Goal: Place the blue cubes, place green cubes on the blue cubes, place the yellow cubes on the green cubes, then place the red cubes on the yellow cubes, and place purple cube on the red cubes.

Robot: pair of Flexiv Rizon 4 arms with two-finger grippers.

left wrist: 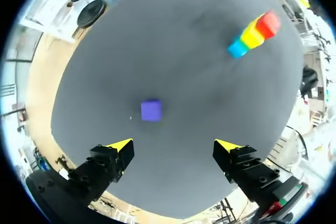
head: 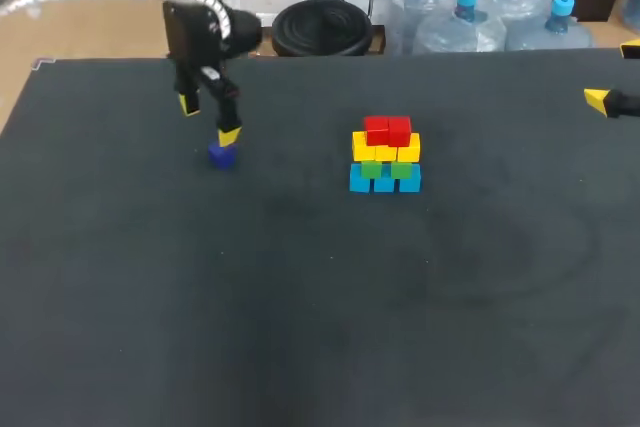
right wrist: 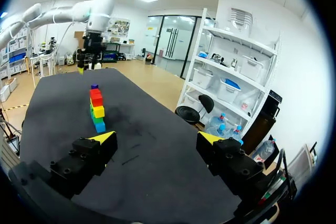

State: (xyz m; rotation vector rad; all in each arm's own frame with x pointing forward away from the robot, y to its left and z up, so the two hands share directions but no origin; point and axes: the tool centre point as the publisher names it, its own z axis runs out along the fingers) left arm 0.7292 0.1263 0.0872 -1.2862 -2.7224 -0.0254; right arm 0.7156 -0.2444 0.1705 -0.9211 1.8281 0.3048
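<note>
A stack of cubes (head: 386, 154) stands right of the table's middle: blue at the bottom, then green, yellow and red on top. It also shows in the left wrist view (left wrist: 254, 34) and the right wrist view (right wrist: 96, 107). The purple cube (head: 221, 154) lies alone on the table at the left. My left gripper (head: 208, 119) hangs open just above it; the purple cube (left wrist: 151, 110) sits ahead of the gap between its fingers. My right gripper (right wrist: 156, 140) is open and holds nothing, at the table's far right edge, where both yellow fingertips show.
The dark table (head: 320, 297) carries nothing else. My left arm (right wrist: 63, 11) reaches in over the far end of the table in the right wrist view.
</note>
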